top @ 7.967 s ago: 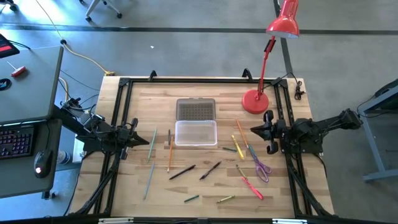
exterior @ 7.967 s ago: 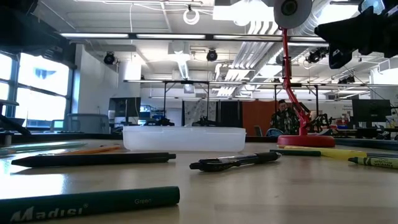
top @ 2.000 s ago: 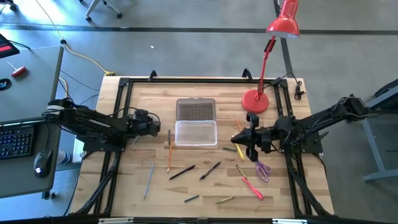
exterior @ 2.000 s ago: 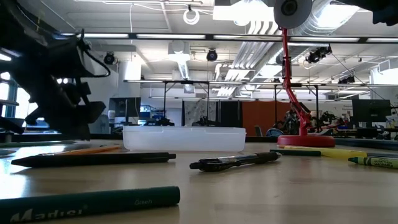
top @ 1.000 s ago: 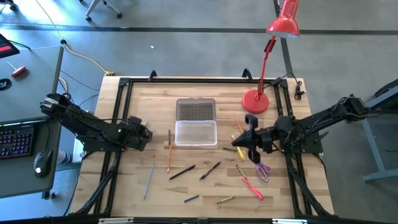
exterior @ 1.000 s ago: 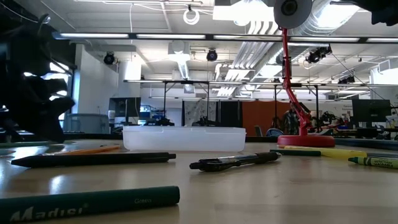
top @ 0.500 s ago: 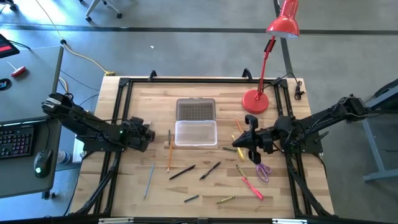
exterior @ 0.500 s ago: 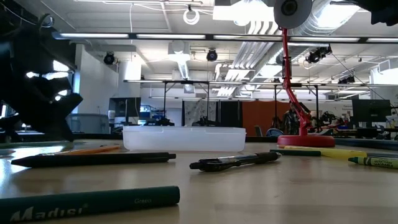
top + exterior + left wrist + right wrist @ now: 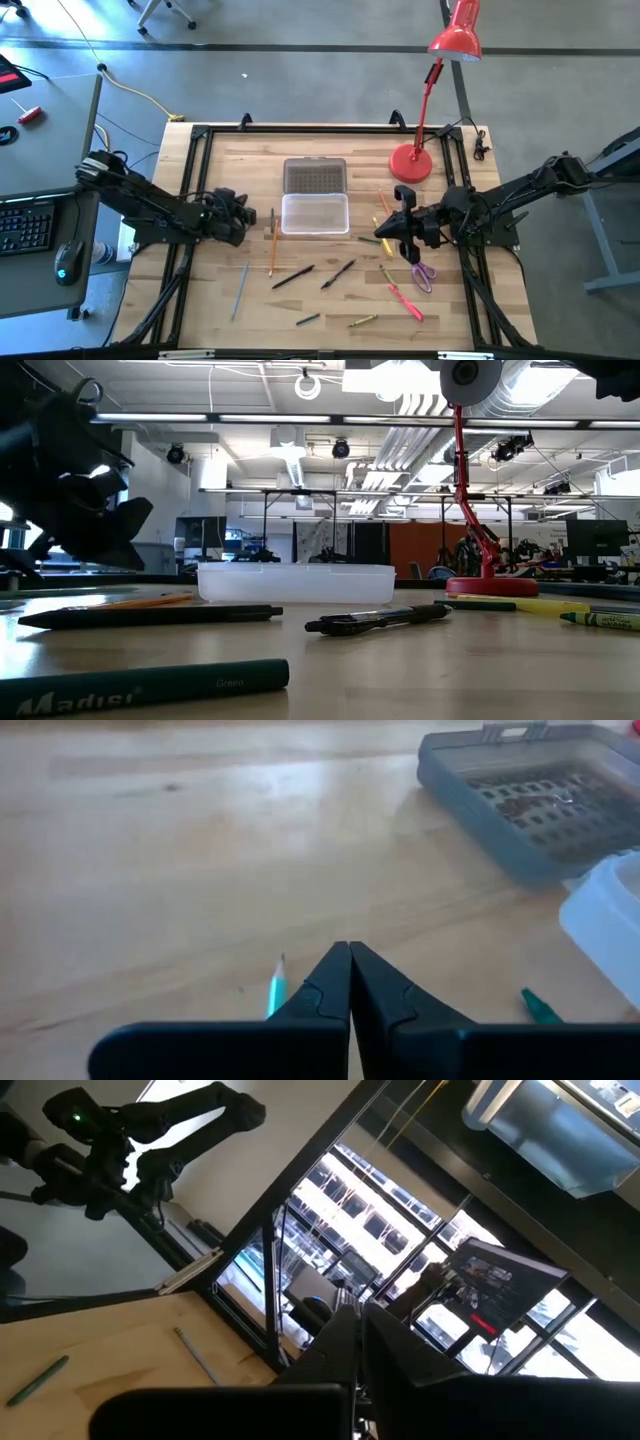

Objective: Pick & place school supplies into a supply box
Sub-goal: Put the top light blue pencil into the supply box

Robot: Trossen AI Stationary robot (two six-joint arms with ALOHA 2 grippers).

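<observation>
left claw point(image 9: 243, 217) nearer box, seemingly shut

In the left wrist view the left claw point(image 9: 349, 982) hides most of a teal pencil point(image 9: 275, 992), and the clear supply box point(image 9: 612, 925) beside the grey lid point(image 9: 525, 795) runs off the edge. In the low view the green marker point(image 9: 140, 687) is cut off, its first letters still showing.
</observation>
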